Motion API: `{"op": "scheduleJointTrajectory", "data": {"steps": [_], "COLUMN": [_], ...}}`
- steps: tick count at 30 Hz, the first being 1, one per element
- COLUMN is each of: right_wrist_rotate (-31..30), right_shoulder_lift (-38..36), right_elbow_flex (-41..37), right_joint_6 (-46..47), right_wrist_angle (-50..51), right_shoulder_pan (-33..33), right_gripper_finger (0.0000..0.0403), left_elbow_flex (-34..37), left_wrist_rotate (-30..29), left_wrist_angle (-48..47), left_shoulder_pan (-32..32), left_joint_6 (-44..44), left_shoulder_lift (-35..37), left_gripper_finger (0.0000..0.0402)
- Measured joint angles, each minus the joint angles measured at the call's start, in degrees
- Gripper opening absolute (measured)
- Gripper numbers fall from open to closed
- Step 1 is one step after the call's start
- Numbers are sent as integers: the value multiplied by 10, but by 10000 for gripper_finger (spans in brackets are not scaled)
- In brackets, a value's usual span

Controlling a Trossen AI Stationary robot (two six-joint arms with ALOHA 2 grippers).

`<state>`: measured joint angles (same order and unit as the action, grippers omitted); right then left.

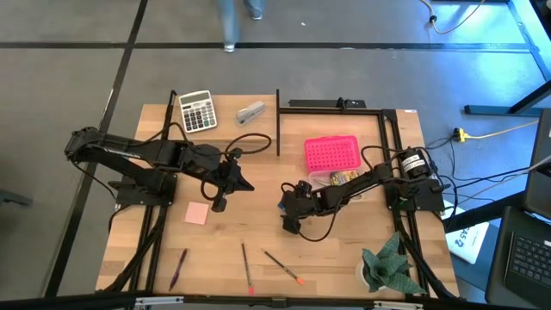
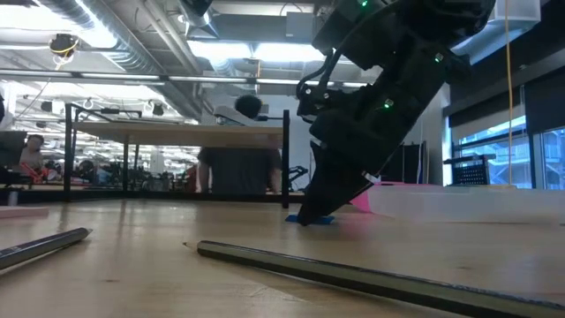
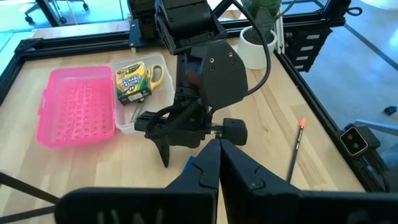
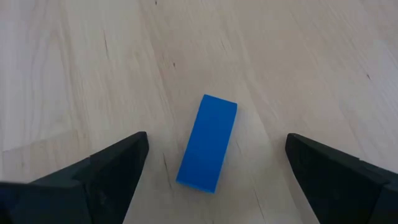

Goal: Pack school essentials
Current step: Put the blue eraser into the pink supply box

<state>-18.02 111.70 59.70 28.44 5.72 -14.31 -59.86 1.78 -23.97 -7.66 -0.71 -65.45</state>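
Note:
A small blue eraser (image 4: 208,142) lies flat on the wooden table (image 1: 232,232), seen also as a blue eraser (image 2: 322,219) under the arm in the low view. My right gripper (image 4: 216,143) is open and slants down over it. One finger (image 4: 115,165) stands on each side, and neither touches it. The crayon box (image 3: 134,78) and the yellow-handled scissors (image 3: 159,74) lie in a clear container (image 1: 340,179). A pink note pad (image 1: 196,213), two pencils and a purple pen lie on the table. My left gripper (image 3: 217,158) hangs shut above the table's middle.
A pink perforated lid (image 1: 331,154) lies beside the clear container. A calculator (image 1: 197,110) and a grey stapler (image 1: 250,113) sit at the far edge. A potted green plant (image 1: 389,265) stands at the near right corner. A black frame (image 1: 336,105) borders the far right.

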Motion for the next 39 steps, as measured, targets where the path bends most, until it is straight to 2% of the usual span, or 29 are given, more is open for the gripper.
{"op": "scheduleJointTrajectory", "data": {"steps": [7, 26, 39], "right_wrist_rotate": [0, 0, 0], "right_shoulder_lift": [1, 2, 2], "right_elbow_flex": [0, 0, 0], "right_joint_6": [0, 0, 0], "right_wrist_angle": [0, 0, 0], "right_shoulder_pan": [0, 0, 0], "right_gripper_finger": [365, 205, 146], "left_elbow_flex": [0, 0, 0], "left_wrist_rotate": [0, 0, 0], "left_wrist_angle": [0, 0, 0], "left_shoulder_pan": [0, 0, 0], "left_joint_6": [0, 1, 1], "left_shoulder_lift": [0, 0, 0], "left_gripper_finger": [0, 0, 0]}}
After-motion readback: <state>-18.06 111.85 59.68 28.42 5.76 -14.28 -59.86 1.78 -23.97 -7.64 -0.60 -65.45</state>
